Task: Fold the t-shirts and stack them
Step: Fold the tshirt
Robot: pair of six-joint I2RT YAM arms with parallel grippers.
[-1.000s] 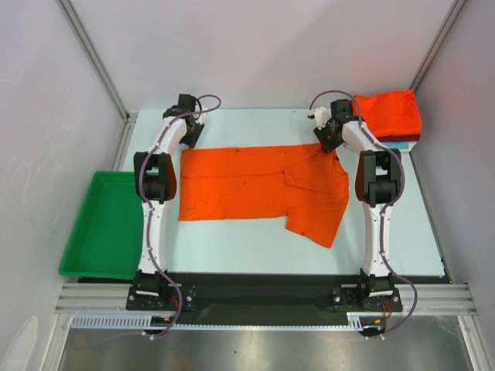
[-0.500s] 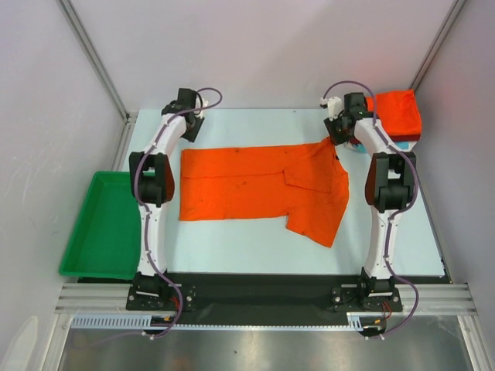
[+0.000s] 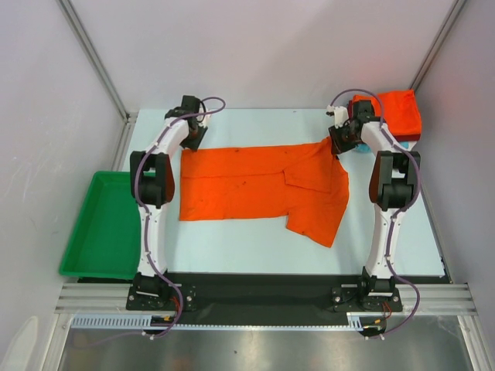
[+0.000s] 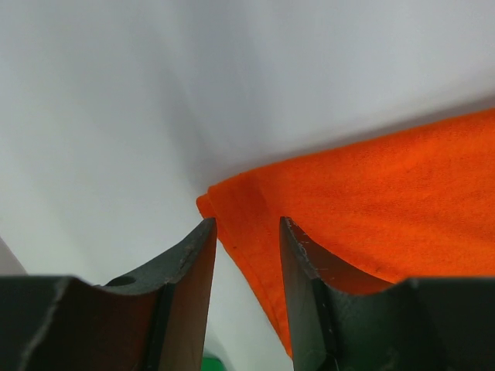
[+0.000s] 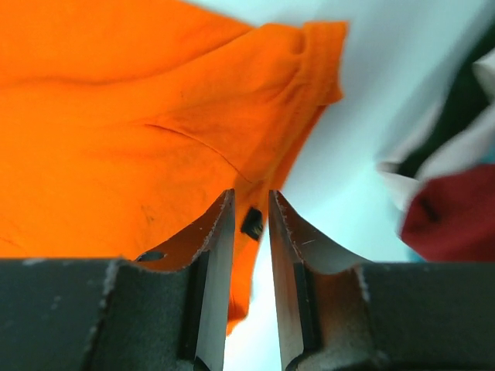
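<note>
A bright orange t-shirt [image 3: 255, 185] lies spread on the table, its right part folded over. My left gripper [image 3: 191, 141] is at the shirt's far left corner. In the left wrist view its jaws [image 4: 247, 224] are open, with the corner's edge [image 4: 232, 209] lying between and under the tips. My right gripper [image 3: 338, 147] is at the shirt's far right corner. In the right wrist view its jaws [image 5: 251, 193] stand narrowly apart over the orange cloth [image 5: 155, 116] and a small dark tag [image 5: 251, 222]. A stack of folded t-shirts [image 3: 394, 112], orange-red on top, sits at the back right.
A green plastic tray [image 3: 81, 239] stands on the table at its left edge. Dark red cloth of the stack [image 5: 448, 209] shows close on the right in the right wrist view. Grey walls close in at the back and both sides.
My right gripper has moved a little right and toward the stack, showing more of the shirt's far right corner. The left wrist has shifted slightly. The shirt lies much the same.
</note>
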